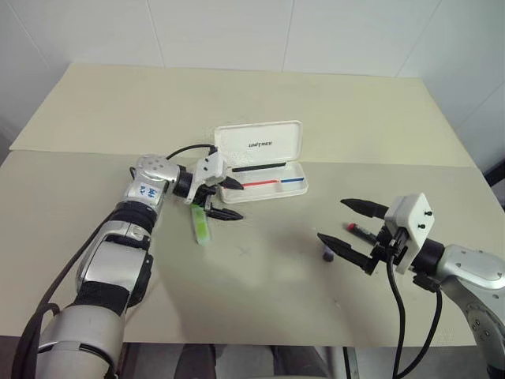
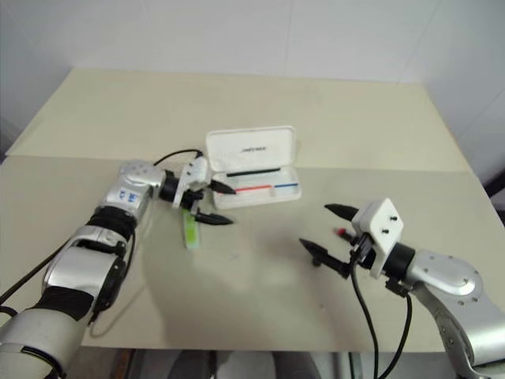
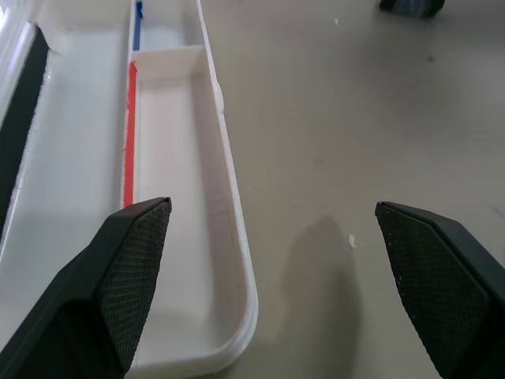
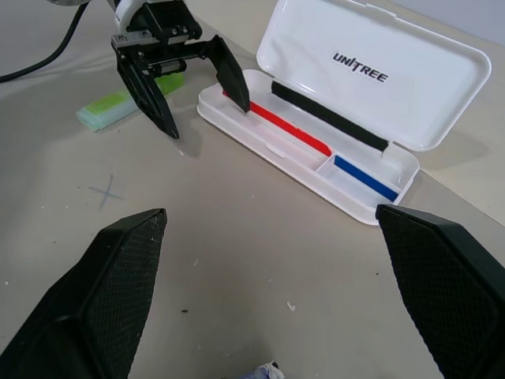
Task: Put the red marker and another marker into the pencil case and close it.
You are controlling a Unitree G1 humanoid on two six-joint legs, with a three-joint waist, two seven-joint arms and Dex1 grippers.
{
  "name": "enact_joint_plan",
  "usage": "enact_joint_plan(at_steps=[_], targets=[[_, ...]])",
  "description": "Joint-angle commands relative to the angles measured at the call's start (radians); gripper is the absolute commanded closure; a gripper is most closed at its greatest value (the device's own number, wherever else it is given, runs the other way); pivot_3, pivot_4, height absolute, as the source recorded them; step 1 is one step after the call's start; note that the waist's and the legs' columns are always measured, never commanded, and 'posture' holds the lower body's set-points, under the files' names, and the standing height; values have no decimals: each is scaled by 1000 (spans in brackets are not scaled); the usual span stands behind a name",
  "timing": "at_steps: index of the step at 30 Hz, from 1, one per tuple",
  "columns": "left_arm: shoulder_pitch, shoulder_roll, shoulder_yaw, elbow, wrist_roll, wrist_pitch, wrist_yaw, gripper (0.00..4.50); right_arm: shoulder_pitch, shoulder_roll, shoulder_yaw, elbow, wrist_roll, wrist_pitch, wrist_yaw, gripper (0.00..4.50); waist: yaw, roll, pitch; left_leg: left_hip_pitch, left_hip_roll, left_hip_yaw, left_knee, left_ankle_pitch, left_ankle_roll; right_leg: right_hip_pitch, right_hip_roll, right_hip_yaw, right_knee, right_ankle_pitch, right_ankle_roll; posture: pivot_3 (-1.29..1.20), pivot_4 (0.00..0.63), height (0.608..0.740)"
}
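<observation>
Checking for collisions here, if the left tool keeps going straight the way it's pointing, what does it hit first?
Most likely the pencil case: the open left tool straddles the tray's near end, one finger over the tray, the other over bare table. Its height above the rim is unclear.

A white pencil case [image 4: 371,75] is seen lying open on a pale beige table [image 1: 260,276], with "UNITREE" printed in dark letters on its lid, a black strip below, and a red-and-blue stripe inside the tray. To its left, a lime-green highlighter [image 1: 201,227] is seen. On the right, a red-capped marker [image 1: 357,230] is partly hidden behind black fingers [image 4: 118,292].
</observation>
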Motion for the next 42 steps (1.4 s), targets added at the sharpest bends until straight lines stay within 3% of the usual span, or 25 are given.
enact_joint_plan(at_steps=[1,4,7,18,27,37,42], targets=[[-41,-10,-25,28,66,-17,66,29,-7,-10,-8,-5,-1,-14,4,0,0,0,0,0,0,0,0,0,0,0,0,0,0,0,0,0,150,740],[-64,-23,-42,52,116,24,134,29,-14,-13,-3,4,-6,-16,7,0,2,0,0,0,0,0,1,0,0,1,0,0,0,1,1,0,150,740],[-73,-26,-57,54,152,52,187,688,-23,-16,-2,10,-8,-15,10,0,0,0,0,0,-1,-1,2,1,1,2,0,1,0,3,2,0,150,740],[-52,-33,-8,6,113,12,201,4364,-26,-21,-36,37,16,-48,56,0,-2,0,0,1,-2,0,0,4,3,1,0,4,-1,6,3,0,150,740],[40,-2,75,-209,1,-6,133,4457,-70,-52,-72,164,77,-115,215,0,0,0,0,-1,-2,1,-2,4,3,-1,0,4,-2,6,4,0,150,740],[363,166,103,-881,-125,283,76,4457,-90,-124,-115,303,156,-178,491,0,-2,1,1,-1,0,2,0,3,3,0,0,4,-2,6,4,0,150,740],[469,274,109,-1115,-155,392,67,4457,-92,-170,-120,379,150,-229,636,0,-1,1,1,1,-1,2,3,3,3,2,-1,4,-2,7,5,0,150,740]])
